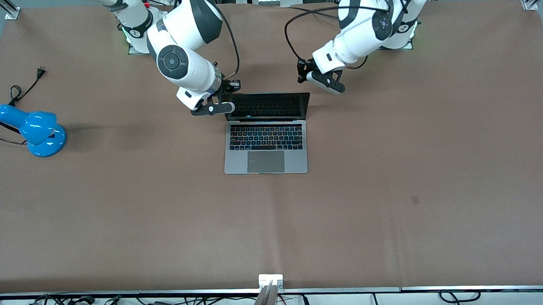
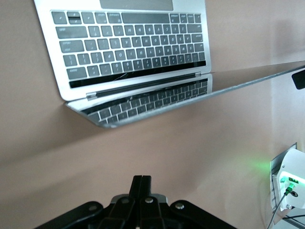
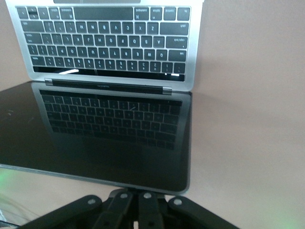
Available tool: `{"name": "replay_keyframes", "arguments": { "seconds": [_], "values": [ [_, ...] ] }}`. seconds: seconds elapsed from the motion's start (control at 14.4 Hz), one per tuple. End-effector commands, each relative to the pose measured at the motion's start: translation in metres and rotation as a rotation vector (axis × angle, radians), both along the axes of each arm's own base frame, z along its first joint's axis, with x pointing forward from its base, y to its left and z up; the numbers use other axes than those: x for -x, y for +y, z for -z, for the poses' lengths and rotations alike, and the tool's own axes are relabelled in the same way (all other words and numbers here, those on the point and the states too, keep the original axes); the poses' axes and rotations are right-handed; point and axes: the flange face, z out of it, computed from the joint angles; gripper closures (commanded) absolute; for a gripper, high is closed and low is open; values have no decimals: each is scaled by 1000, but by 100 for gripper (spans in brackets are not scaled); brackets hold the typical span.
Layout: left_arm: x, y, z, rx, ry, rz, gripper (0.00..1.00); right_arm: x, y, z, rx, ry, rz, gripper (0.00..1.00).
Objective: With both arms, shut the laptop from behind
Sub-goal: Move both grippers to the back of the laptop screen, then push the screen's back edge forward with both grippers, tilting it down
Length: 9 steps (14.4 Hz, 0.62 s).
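Nearest the front camera sat the laptop (image 1: 265, 134), mid-table, silver with black keys, its dark screen upright: closing was not yet done. Right gripper (image 1: 223, 107), fingers together, was at the screen's top corner toward the right arm's end. Left gripper (image 1: 337, 88), fingers together, hung near the other corner, apart from it.

One laptop (image 1: 266, 143), one blue lamp (image 1: 32, 129), two arms, one table (image 1: 390, 189).

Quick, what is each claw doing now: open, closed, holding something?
Left claw: closed, holding nothing, over the table.
Right claw: closed, holding nothing, at the laptop screen's top edge.
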Motion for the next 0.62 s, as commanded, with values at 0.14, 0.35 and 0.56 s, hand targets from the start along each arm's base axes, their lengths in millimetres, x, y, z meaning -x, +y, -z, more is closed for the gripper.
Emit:
{"name": "replay_keyframes", "arguments": {
  "seconds": [0.14, 0.35, 0.56],
  "values": [
    [-30, -3, -9, 77, -62, 27, 99, -27, 14, -1, -25, -20, 71, 100],
    [-52, 8, 5, 99, -95, 32, 99, -44, 16, -5, -36, -37, 86, 100],
    [-69, 3, 0, 135, -99, 18, 99, -60, 8, -15, -50, -59, 106, 100]
  ]
}}
